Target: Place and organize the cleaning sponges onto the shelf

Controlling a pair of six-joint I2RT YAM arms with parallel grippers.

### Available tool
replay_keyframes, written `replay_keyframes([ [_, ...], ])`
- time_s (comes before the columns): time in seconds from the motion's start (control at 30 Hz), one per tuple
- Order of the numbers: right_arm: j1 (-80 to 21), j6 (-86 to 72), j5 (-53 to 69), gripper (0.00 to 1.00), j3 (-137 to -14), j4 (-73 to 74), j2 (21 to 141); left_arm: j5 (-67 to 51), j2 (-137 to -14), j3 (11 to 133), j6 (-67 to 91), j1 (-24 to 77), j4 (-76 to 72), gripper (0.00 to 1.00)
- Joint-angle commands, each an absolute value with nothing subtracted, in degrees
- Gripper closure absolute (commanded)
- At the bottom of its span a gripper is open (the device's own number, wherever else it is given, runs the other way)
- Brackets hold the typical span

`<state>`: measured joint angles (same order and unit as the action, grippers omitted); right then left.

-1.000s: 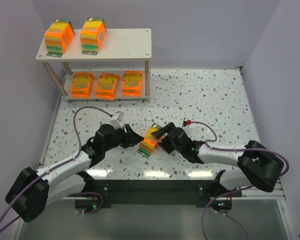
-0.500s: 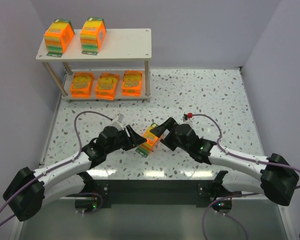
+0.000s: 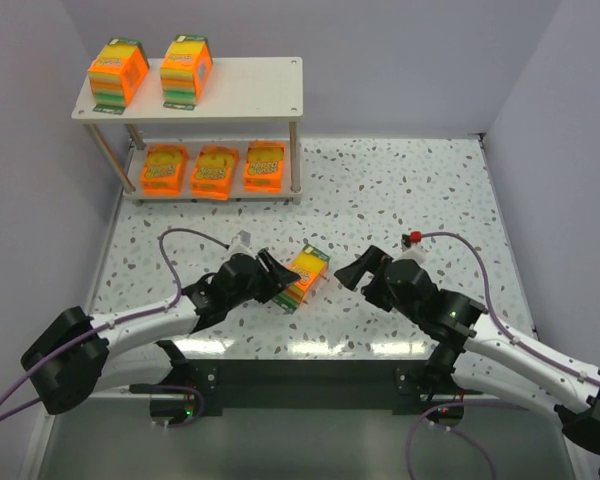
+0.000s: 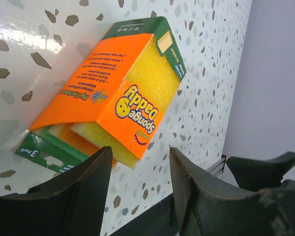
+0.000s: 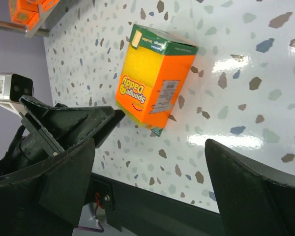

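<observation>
Left wrist: parted jaws before pack (image 4: pixel 119 101)

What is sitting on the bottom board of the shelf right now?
Three flat orange sponge packs lie side by side under the top board. That board covers the tier's back, so anything behind them is hidden.

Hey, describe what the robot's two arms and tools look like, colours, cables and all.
Both the left arm and right arm have white tubular links joined by bulky black joints. A thin purple cable loops along each; a small red plug sits on the right one. The left tool and right tool are matte black, each with two broad tapering fingers.
</observation>
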<state>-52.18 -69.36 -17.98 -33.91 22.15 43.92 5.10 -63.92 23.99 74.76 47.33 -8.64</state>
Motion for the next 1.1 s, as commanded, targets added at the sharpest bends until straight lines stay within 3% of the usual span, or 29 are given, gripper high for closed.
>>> replay_keyframes([
  [0.0,-52.21,-68.03,-22.23,0.03,-33.13,29.52,40.96,9.15,-67.67,27.24,77.87,47.64,-10.63,0.44],
  [0.2,-52.03,-67.68,-23.64,0.02,-33.05,33.66,37.01,4.22,-71.55,31.82,77.87,47.72,-8.18,0.45],
  [0.4,-52.12,-67.85,-23.38,0.02,-31.64,33.84,36.12,7.3,-69.96,31.64,77.96,47.64,-5.19,0.44],
  [1.07,-52.03,-69.61,-24.0,0.01,-31.2,36.65,32.87,-3.77,-83.05,32.35,82.09,43.78,-15.81,0.46],
])
